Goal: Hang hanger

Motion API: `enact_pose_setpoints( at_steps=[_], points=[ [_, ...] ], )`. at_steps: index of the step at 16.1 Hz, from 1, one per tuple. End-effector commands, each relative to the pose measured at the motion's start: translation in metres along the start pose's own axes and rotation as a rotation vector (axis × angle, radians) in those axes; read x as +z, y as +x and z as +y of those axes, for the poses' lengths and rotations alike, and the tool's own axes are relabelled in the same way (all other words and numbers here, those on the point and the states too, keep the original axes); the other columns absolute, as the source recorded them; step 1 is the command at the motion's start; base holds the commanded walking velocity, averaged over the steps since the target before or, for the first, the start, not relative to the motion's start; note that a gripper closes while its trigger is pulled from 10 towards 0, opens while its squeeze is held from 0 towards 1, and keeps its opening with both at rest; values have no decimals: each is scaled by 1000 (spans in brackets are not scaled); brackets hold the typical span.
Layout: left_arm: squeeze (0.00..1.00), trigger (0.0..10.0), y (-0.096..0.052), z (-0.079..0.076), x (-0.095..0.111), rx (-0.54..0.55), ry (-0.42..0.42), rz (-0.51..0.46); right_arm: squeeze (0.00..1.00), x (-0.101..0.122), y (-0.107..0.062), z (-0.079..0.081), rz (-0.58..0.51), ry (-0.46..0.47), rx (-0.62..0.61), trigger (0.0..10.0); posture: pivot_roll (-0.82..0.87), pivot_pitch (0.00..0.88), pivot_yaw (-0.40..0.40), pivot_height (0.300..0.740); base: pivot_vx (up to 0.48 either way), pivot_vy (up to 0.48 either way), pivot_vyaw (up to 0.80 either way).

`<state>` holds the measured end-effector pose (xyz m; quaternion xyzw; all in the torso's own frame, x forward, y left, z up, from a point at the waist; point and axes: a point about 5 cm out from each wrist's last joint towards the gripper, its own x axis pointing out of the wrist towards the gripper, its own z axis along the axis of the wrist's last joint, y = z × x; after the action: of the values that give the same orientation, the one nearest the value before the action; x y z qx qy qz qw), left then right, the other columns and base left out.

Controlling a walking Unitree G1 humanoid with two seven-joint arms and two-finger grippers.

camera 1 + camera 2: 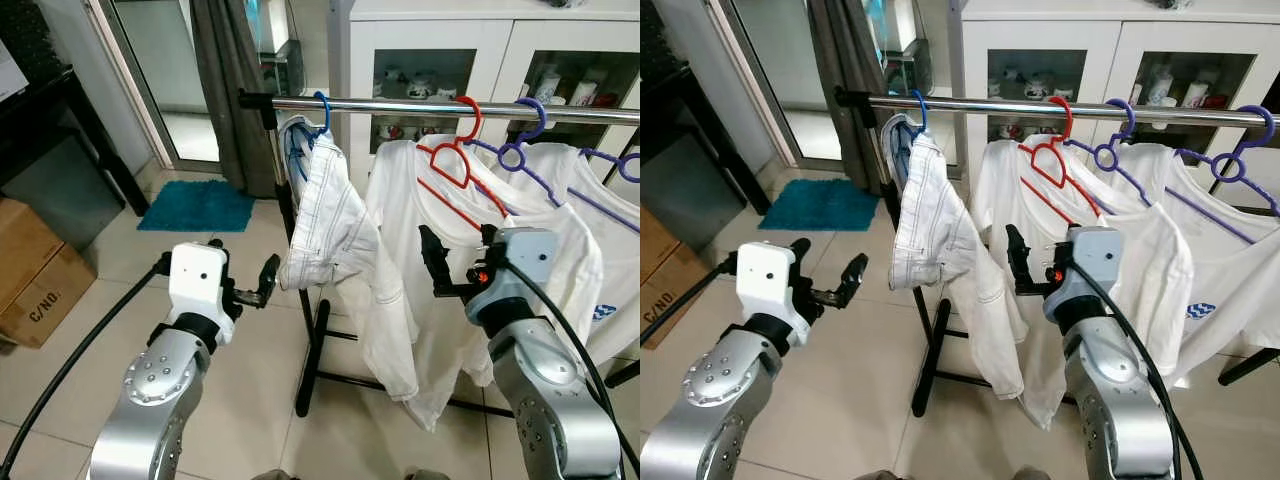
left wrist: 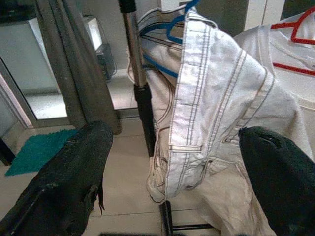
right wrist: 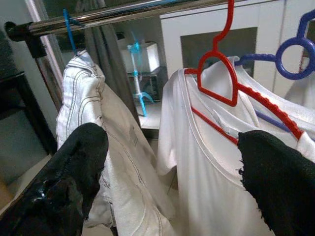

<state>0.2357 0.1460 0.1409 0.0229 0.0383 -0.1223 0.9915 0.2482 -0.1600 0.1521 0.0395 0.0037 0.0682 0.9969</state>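
So, going left to right: we see a cardboard box (image 1: 35,270) on the floor at far left and a teal mat (image 1: 196,205) by the glass door. Our left gripper (image 1: 262,283) is raised near the left end of the rack, fingers spread wide, holding nothing; in its wrist view the white jeans (image 2: 197,113) sit between the two black fingers (image 2: 64,187), further off, not touching. Those jeans hang on the blue hanger (image 1: 321,112), which is hooked over the metal rail (image 1: 420,106) near its left end, above and just right of the left gripper. Next along the rail, the red hanger (image 1: 455,150) carries a white shirt (image 1: 410,250). Our right gripper (image 1: 432,262) is up in front of that shirt, below the red hanger, fingers wide apart and empty. Purple hangers (image 1: 525,140) with more white shirts follow to the right, with a white cabinet (image 1: 440,50) behind.
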Motion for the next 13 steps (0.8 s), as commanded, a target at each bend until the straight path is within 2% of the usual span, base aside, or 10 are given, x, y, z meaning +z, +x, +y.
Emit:
enact_pose_setpoints(
  at_steps=[1,2,3,4,5,7,11,13],
  points=[
    [0,10000,2,-1,0,-2,18,-8,0,4,3,2,-15,-22,20,10000,-95,38,113,740,0,0,0],
    [0,10000,3,-2,1,-5,18,-11,0,5,4,2,-16,-61,9,10000,-100,38,110,740,0,0,0],
    [110,10000,5,-2,4,-6,8,-24,0,9,7,4,-48,-51,3,10000,-100,40,101,740,240,0,0],
    [310,10000,5,-1,6,-1,9,-33,0,12,8,5,-61,-31,12,10000,-97,44,92,740,247,0,0],
    [325,10000,4,0,6,7,15,-34,0,8,8,7,-15,-10,58,10000,-94,50,86,740,247,0,0],
    [325,10000,1,-1,5,10,22,-29,0,10,6,11,-37,19,96,10000,-81,58,81,740,244,0,0],
    [310,10000,-2,3,9,10,44,-36,0,18,11,22,-101,-119,131,10000,-64,74,86,740,262,0,800],
    [306,10000,-2,5,12,13,48,-41,0,19,13,23,-83,-80,130,10000,-58,82,88,740,264,0,0]
  ],
)
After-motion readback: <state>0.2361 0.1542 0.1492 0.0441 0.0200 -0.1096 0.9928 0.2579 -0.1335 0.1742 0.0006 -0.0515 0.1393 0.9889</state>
